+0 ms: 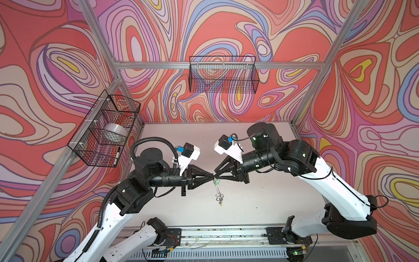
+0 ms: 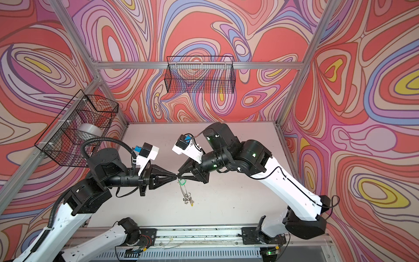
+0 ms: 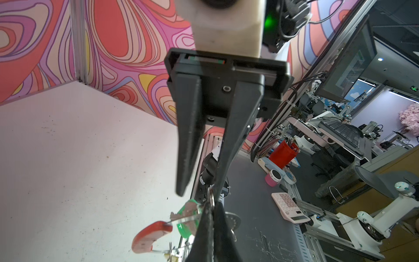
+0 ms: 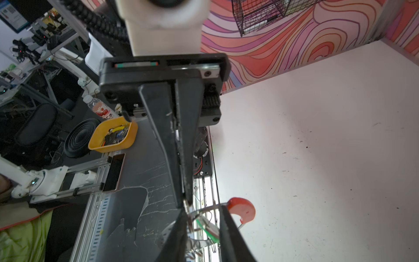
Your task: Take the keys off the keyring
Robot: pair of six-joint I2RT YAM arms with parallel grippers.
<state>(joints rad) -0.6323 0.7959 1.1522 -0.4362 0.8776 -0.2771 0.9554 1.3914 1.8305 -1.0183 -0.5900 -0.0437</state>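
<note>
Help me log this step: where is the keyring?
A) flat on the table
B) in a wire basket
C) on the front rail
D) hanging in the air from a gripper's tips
D: the keyring hangs edge-on below the shut left gripper, clear of the table.

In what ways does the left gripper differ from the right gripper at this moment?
The left gripper is shut; the right gripper is open. The left gripper holds the hanging keyring; the right gripper's jaws only straddle it. Both are black, tips meeting above the table.
</note>
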